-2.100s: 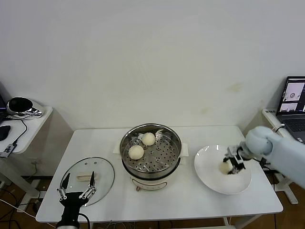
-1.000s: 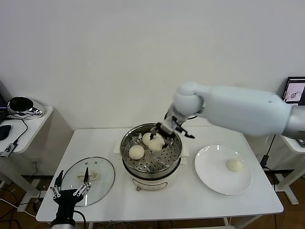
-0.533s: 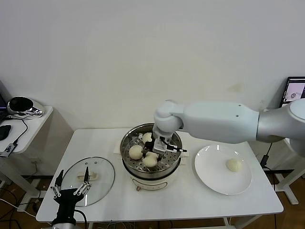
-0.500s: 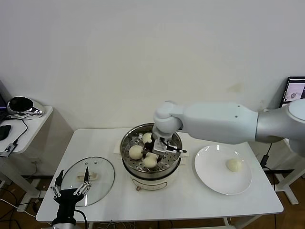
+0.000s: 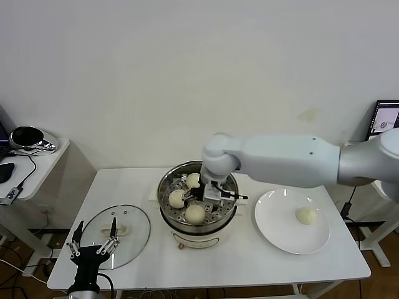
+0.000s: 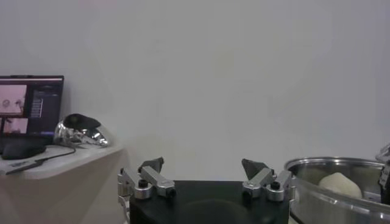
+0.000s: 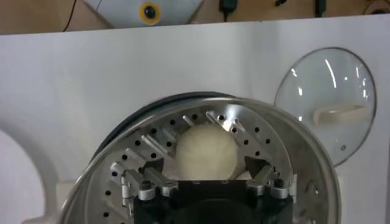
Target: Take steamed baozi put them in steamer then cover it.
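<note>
The right gripper [image 5: 209,194] is down inside the steamer [image 5: 168,187], its jaws spread apart with one baozi [image 7: 205,151] lying on the perforated tray between the fingertips, not pinched by either. In the head view three buns sit in the pot: that front one [image 5: 195,213], one to the left [image 5: 177,199], and one at the back [image 5: 193,180] partly hidden behind the arm. A fourth baozi [image 5: 305,215] rests alone on the white plate [image 5: 274,230], right of the steamer. The glass lid [image 5: 134,233] lies flat on the table [image 5: 237,261] to the left (cream handle up). The left gripper [image 5: 93,249] hangs at the table's near edge by that lid, fingers splayed, holding nothing.
</note>
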### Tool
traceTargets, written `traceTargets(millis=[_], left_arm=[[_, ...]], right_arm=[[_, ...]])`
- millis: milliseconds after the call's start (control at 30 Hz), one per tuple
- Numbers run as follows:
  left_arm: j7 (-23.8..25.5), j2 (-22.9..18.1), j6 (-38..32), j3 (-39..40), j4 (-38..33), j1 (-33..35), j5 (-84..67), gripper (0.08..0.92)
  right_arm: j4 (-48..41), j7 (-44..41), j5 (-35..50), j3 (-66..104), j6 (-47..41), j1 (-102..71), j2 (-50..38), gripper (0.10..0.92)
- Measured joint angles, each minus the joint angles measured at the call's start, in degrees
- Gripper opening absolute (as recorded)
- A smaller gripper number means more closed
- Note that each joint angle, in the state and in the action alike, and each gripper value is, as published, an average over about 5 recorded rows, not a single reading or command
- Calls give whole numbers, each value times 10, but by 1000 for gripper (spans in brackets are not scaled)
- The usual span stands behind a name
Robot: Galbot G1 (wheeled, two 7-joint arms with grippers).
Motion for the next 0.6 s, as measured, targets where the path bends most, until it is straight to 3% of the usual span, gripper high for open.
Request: traceTargets(millis=[167,600], left_arm=[[0,2,0,3,1,-4,0,823],[3,13,1,19,13,-11,3,823]], right_arm=[[19,-12,32,4,-48,37,-50,823],[92,-18,87,-5,-273,75,-258,823]])
